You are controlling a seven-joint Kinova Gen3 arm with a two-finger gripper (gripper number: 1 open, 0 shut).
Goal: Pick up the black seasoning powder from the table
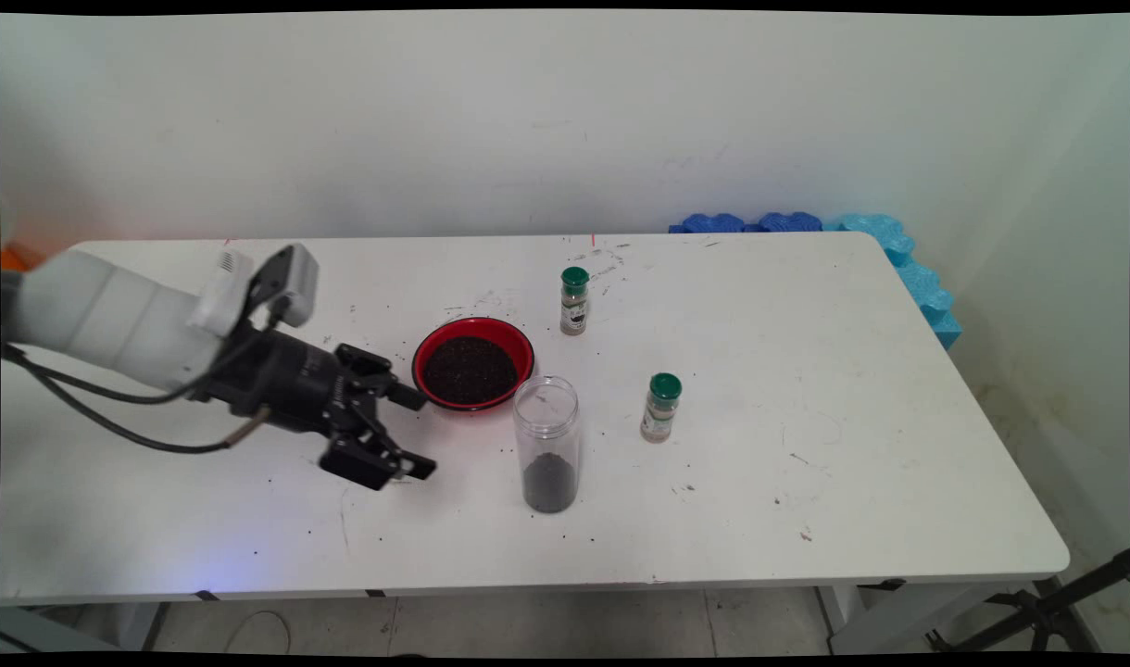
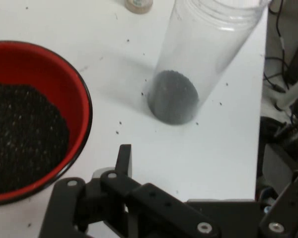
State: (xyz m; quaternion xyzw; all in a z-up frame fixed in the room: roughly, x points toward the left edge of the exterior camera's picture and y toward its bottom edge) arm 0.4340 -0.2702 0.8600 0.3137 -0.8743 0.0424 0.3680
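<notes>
My black gripper point(image 1: 415, 434) hovers low over the white table point(image 1: 806, 482), tilted to the right, open with nothing between its fingers. Just beyond its upper finger sits a red bowl point(image 1: 473, 322) filled with dark grains. To the right of the gripper stands an upright, lidless clear jar point(image 1: 546, 443) with a layer of dark grains at its bottom. In the hand view the bowl point(image 2: 82, 101) lies at the left and the jar point(image 2: 198, 54) at the top centre, both ahead of the gripper point(image 2: 213, 166) and untouched.
Two small spice bottles with green caps stand upright: one behind the bowl point(image 1: 573, 301), one right of the jar point(image 1: 660, 408). Blue foam pieces point(image 1: 898, 250) line the table's far right corner. Dark specks are scattered on the tabletop. Black tripod legs point(image 1: 1037, 611) stand below the right front corner.
</notes>
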